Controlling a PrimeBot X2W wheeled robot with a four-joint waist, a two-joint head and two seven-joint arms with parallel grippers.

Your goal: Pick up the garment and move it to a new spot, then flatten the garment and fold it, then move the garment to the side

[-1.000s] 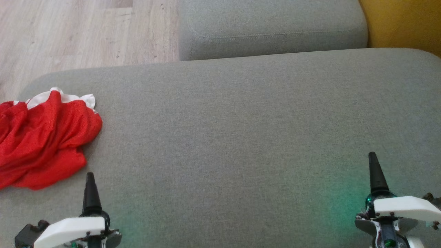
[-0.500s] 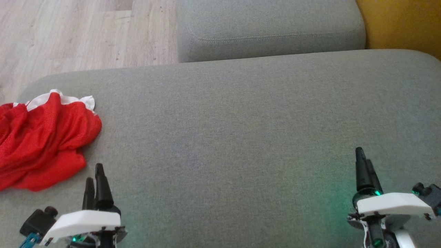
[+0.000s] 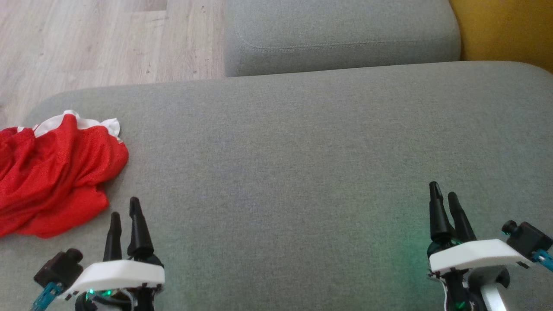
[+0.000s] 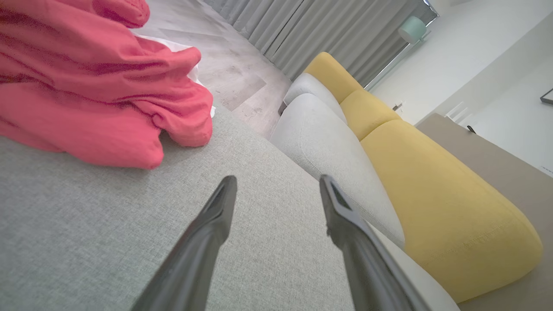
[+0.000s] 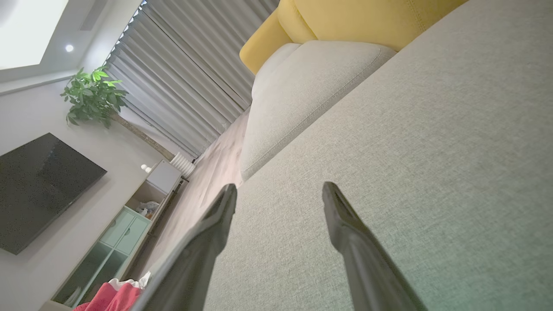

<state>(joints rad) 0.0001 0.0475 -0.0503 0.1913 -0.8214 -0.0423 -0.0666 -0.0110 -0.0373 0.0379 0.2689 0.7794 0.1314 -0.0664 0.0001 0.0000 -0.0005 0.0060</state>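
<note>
A crumpled red garment (image 3: 52, 177) with white trim lies at the left end of the grey sofa cushion (image 3: 293, 164). My left gripper (image 3: 125, 207) hovers open over the cushion at the lower left, just right of the garment's near edge and apart from it. In the left wrist view the garment (image 4: 95, 90) sits up and to the left of the gripper (image 4: 276, 183), with nothing between the fingers. Far from the garment, my right gripper (image 3: 444, 191) stands open at the lower right. A corner of the garment (image 5: 114, 296) shows low in the right wrist view, left of that gripper (image 5: 280, 190).
A second grey cushion (image 3: 341, 36) lies behind the main one, with a yellow sofa back (image 3: 505, 30) at the far right. Wooden floor (image 3: 95, 41) lies beyond the cushion's far left edge. A TV (image 5: 39, 190), cabinet and plant stand across the room.
Both wrists have rolled, so each gripper now shows two separate fingers in the head view instead of one. The right gripper has drifted left, the left gripper slightly right. The garment has not moved.
</note>
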